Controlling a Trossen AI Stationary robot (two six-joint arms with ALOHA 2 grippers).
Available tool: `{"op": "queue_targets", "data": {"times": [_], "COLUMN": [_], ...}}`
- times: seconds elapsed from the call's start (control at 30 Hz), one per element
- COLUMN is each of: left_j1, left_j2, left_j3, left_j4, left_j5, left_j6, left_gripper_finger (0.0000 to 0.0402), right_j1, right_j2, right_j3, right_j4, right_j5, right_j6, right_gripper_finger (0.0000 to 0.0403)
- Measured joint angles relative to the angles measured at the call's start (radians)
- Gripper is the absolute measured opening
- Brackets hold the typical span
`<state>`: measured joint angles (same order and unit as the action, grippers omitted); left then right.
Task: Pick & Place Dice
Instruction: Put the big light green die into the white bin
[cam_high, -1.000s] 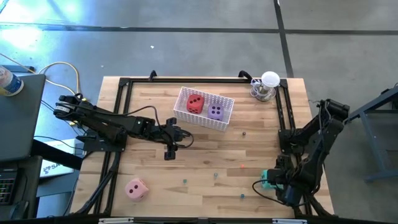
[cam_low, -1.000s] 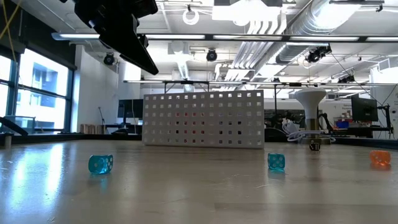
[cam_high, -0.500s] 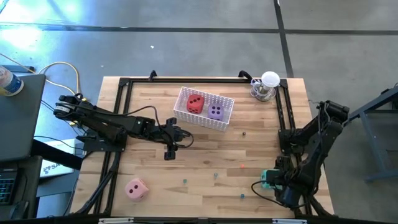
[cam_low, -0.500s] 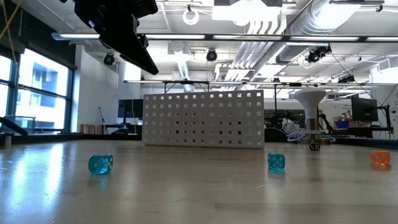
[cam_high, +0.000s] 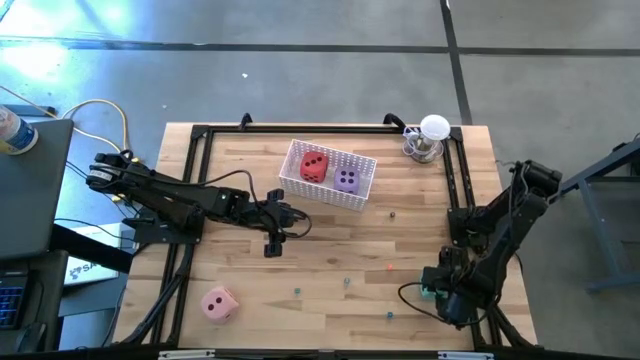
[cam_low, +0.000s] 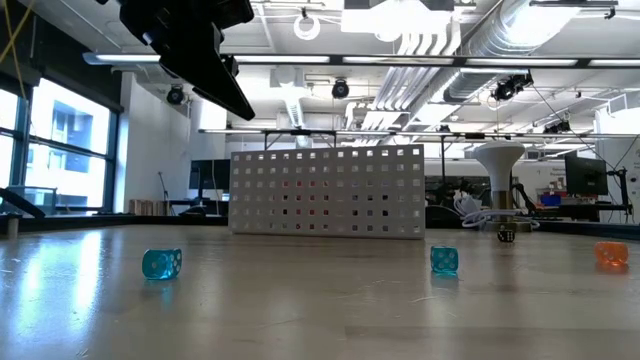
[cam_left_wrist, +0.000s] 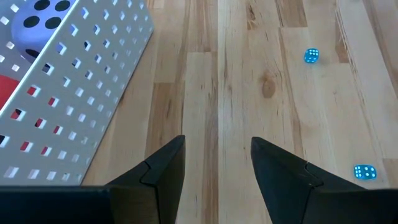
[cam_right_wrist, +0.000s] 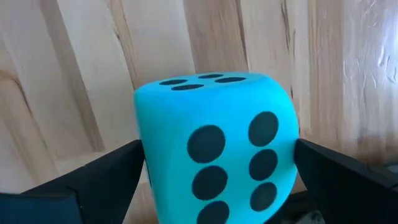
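Observation:
A green-teal die (cam_right_wrist: 214, 149) sits on the table near its right front corner, small under the arm in the high view (cam_high: 427, 290). My right gripper (cam_right_wrist: 217, 146) points down over it, open, one finger on each side of the die. A red die (cam_high: 314, 166) and a purple die (cam_high: 346, 180) lie in the white basket (cam_high: 300, 186). A pink die (cam_high: 218, 304) rests on the table at the near left. My left gripper (cam_left_wrist: 217, 162) hangs open and empty above the table, in front of the basket (cam_left_wrist: 74, 106). My right gripper comes from above with its fingers (cam_right_wrist: 106, 177) close beside two opposite sides of the green-teal die (cam_right_wrist: 144, 155). Whether they touch it, I cannot tell. The die stands on the table.
Several small dice lie scattered on the wood, among them blue ones (cam_low: 161, 263) (cam_low: 444, 259) and an orange one (cam_low: 611, 254). A white lamp-like stand (cam_high: 432, 138) is at the far right corner. A black rail frame (cam_high: 195, 200) borders the table.
My right gripper has sunk over the green-teal die and shifted slightly toward the table's left, covering more of the die in the high view. Its fingers stay apart. The die has kept its place.

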<state>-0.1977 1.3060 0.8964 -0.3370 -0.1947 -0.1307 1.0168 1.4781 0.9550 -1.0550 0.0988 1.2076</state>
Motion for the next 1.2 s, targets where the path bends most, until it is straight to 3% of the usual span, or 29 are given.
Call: {"op": "queue_targets", "data": {"times": [0.3, 0.57, 0.9, 1.2], "left_j1": [0.0, 0.0, 0.0, 0.0], "left_j2": [0.0, 0.0, 0.0, 0.0], "left_j3": [0.0, 0.0, 0.0, 0.0], "left_j4": [0.0, 0.0, 0.0, 0.0], "left_j5": [0.0, 0.0, 0.0, 0.0], "left_j6": [0.0, 0.0, 0.0, 0.0], "left_gripper_finger": [0.0175, 0.0175, 0.0175, 0.0175], "right_j1": [0.001, -0.005, -0.133, -0.186], "right_j2": [-0.005, -0.001, -0.006, -0.003], "right_j3": [-0.011, -0.013, -0.085, -0.089], "right_j4": [0.02, 0.057, 0.19, 0.264], "right_j5": [0.052, 0.257, 0.221, 0.179], "right_j6": [0.116, 0.376, 0.334, 0.145], "right_gripper_finger": [0.04, 0.04, 0.04, 0.0391]}}
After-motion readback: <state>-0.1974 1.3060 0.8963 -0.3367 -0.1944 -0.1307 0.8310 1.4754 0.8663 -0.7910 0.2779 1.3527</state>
